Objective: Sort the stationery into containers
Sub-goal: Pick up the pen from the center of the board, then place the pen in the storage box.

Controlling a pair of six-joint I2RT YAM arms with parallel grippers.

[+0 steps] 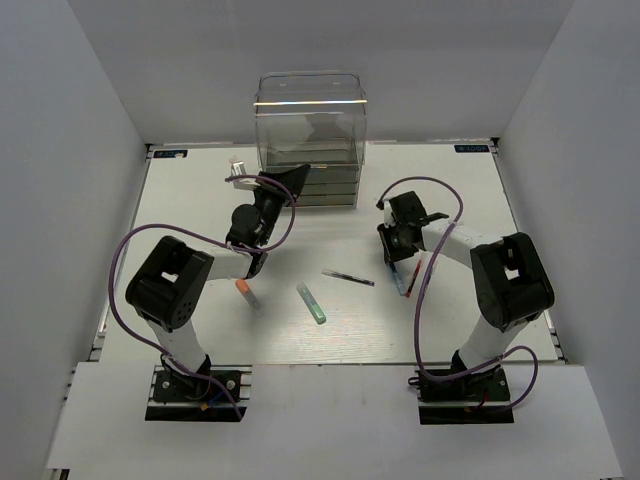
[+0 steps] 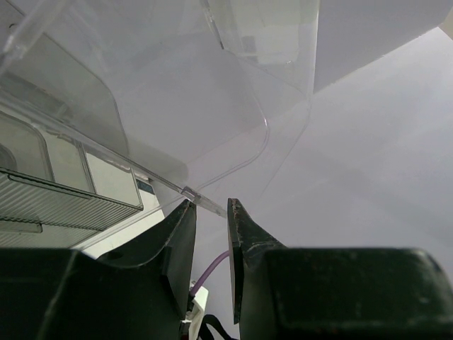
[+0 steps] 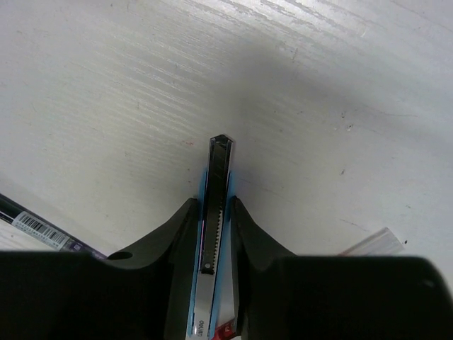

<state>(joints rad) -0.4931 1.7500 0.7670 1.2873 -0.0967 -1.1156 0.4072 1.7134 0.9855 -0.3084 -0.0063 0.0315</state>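
Note:
The clear drawer unit (image 1: 310,140) stands at the back middle; its clear walls fill the left wrist view (image 2: 177,106). My left gripper (image 1: 292,176) is beside its lower left front, jaws nearly closed on a clear edge of the unit that crosses the fingertips (image 2: 205,202). My right gripper (image 1: 399,258) is low over the table, shut on a blue slim tool (image 3: 216,191) with a black slider, lying lengthwise between the fingers. An orange-capped marker (image 1: 246,292), a green-tipped marker (image 1: 311,302), a thin dark pen (image 1: 348,277) and a red pen (image 1: 414,275) lie on the table.
White walls close in the table on the left, back and right. The thin dark pen's barcoded end shows at the left edge of the right wrist view (image 3: 35,227). A clear strip (image 3: 375,242) lies just right of my right fingers.

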